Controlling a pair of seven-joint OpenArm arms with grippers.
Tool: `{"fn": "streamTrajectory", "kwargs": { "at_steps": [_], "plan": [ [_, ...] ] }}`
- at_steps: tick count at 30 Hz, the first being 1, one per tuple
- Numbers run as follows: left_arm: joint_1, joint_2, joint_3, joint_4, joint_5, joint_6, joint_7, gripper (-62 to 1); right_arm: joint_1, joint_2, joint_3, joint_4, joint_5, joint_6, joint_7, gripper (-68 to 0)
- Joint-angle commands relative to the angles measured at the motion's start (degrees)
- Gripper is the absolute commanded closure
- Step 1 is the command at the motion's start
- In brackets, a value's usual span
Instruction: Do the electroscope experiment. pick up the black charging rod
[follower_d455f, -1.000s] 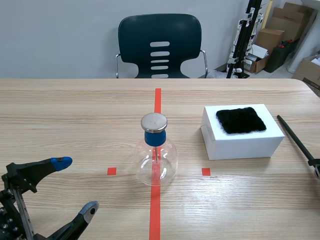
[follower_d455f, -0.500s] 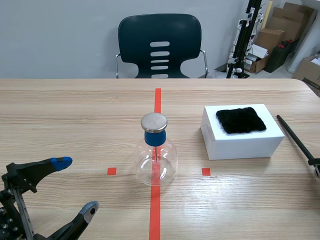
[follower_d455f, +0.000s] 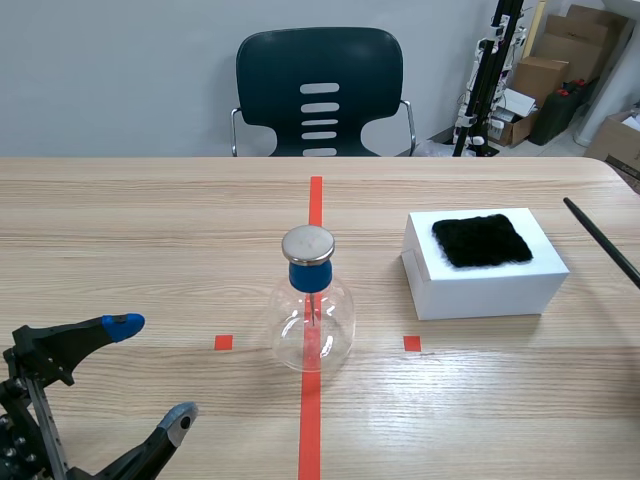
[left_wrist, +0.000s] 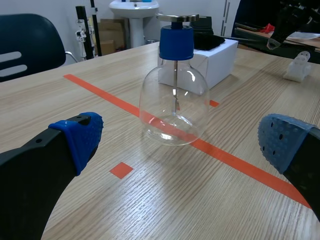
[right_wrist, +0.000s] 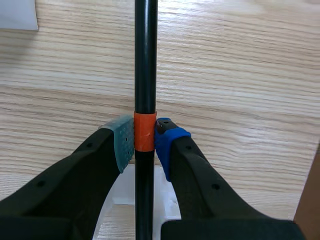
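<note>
The black charging rod (right_wrist: 145, 60) with an orange band is pinched between the pads of my right gripper (right_wrist: 144, 140), held above the table. In the scene view only the rod's far end (follower_d455f: 601, 240) shows at the right edge; the right gripper itself is out of frame there. The glass electroscope flask (follower_d455f: 312, 312) with a blue collar and metal cap stands on the red tape line at the table's middle. My left gripper (follower_d455f: 152, 372) rests open at the near left, its fingers spread with the flask (left_wrist: 174, 107) ahead of it.
A white box (follower_d455f: 483, 264) with a black fur pad (follower_d455f: 481, 240) on top sits right of the flask. A white stand (right_wrist: 138, 200) lies under the held rod. A dark chair (follower_d455f: 319, 92) stands beyond the table's far edge.
The rod has risen and shifted toward the far right in the scene view, lifted off its rest. The left arm has not moved.
</note>
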Motion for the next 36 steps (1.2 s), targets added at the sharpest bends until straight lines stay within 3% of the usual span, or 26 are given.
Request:
{"fn": "streamTrajectory", "kwargs": {
  "at_steps": [1, 12, 22, 25, 29, 34, 36],
  "plan": [
    [-0.31, -0.2, -0.33, 1.11, -0.33, -0.09, -0.81, -62.3, -0.61, 2.1, 2.45, 3.43, 0.17, 0.02, 0.44, -0.4],
    [-0.31, -0.2, -0.33, 1.11, -0.33, -0.09, -0.81, -62.3, -16.5, 2.03, 14.69, 28.57, -6.51, 0.02, 5.29, -0.4],
    [-0.31, -0.2, -0.33, 1.11, -0.33, -0.09, -0.81, -62.3, -33.9, -3.48, 26.4, 52.26, -23.67, 0.0, 19.5, -0.4],
    [-0.31, -0.2, -0.33, 1.11, -0.33, -0.09, -0.81, -62.3, -40.44, -7.28, 29.05, 58.51, -30.18, -0.28, 25.99, -0.4],
    [-0.31, -0.2, -0.33, 1.11, -0.33, -0.09, -0.81, -62.3, -48.28, -14.23, 31.01, 64.17, -40.79, -3.26, 38.18, -0.4],
    [-0.31, -0.2, -0.33, 1.11, -0.31, -0.09, -0.81, -62.3, -53.4, -23.85, 31.06, 65.72, -58.6, -6.62, 56.94, -0.4],
    [-0.31, -0.2, -0.33, 1.11, -0.33, -0.09, -0.81, -62.3, -54.97, -26.1, 30.77, 65.72, -63.52, -9.81, 63.56, -0.4]
  ]
}}
